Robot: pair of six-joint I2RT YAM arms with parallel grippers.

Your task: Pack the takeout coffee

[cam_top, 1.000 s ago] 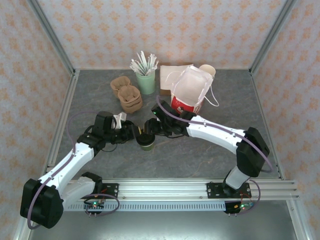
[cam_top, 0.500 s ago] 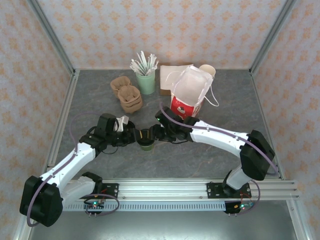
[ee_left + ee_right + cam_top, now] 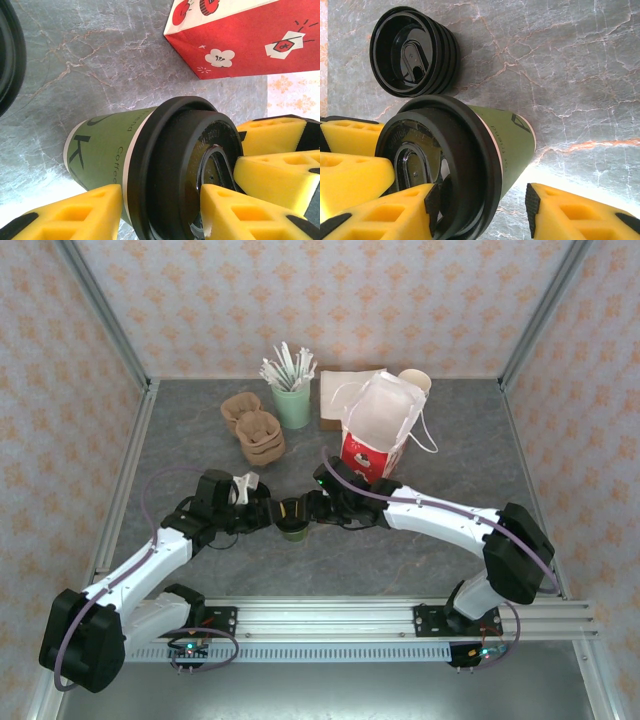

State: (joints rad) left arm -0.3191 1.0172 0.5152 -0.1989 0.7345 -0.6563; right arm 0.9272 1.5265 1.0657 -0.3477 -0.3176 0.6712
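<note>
Left hand (image 3: 268,515), right hand (image 3: 313,510) flank takeout coffee (image 3: 293,524); bag (image 3: 376,432) close behind.

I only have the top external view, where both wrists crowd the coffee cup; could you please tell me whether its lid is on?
Observer: Yes; the left wrist view shows the black lid seated on the green cup.
Operator: Thanks. Has the right gripper clamped it?
Observer: No; the right wrist view shows table between one of its fingers and the cup's wall.
Operator: Anything close by?
Observer: A stack of black lids sits on the table right beside the cup.
</note>
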